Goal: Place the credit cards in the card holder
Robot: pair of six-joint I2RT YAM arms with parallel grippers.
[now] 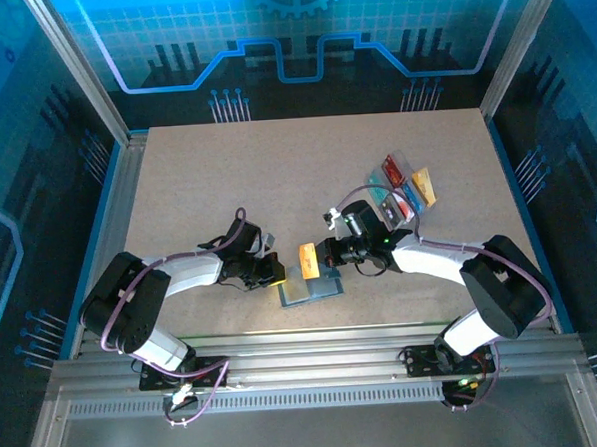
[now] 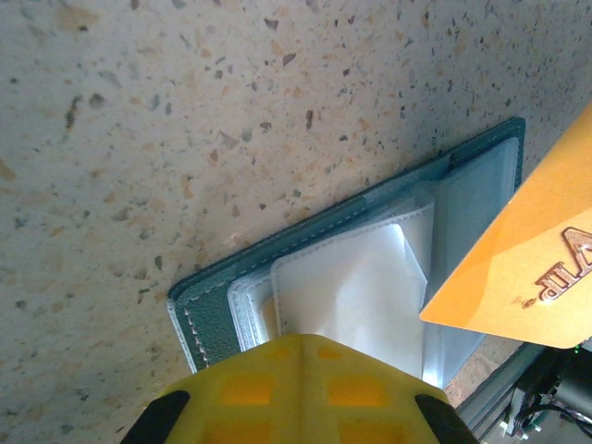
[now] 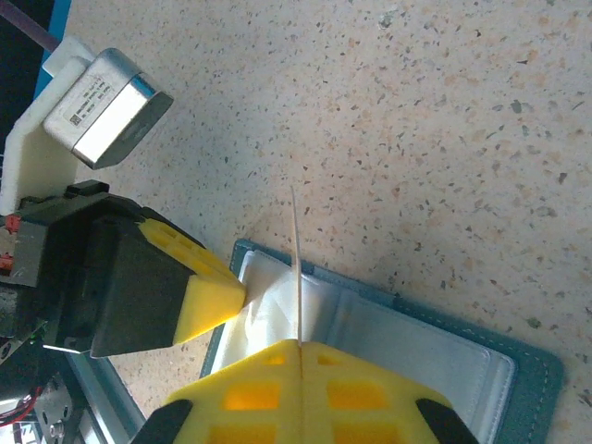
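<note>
The open card holder [image 1: 309, 288] lies on the table [image 1: 226, 177] at lower centre of the top view. The left gripper [image 1: 273, 272] is at its left and the right gripper [image 1: 325, 254] at its upper right. One credit card [image 1: 308, 260], pinched in the right gripper, hangs over the holder's upper edge. The other cards [image 1: 394, 173] sit at a tray [image 1: 383, 211] toward the upper right, well apart.

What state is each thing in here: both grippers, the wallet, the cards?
Left gripper: shut, pinching the clear sleeve of the wallet.
Right gripper: shut on the orange card.
Wallet: open, lying flat.
Orange card: gripped, over the wallet's right side, not in a pocket.
Other cards: grouped at the right, untouched by either gripper.
</note>
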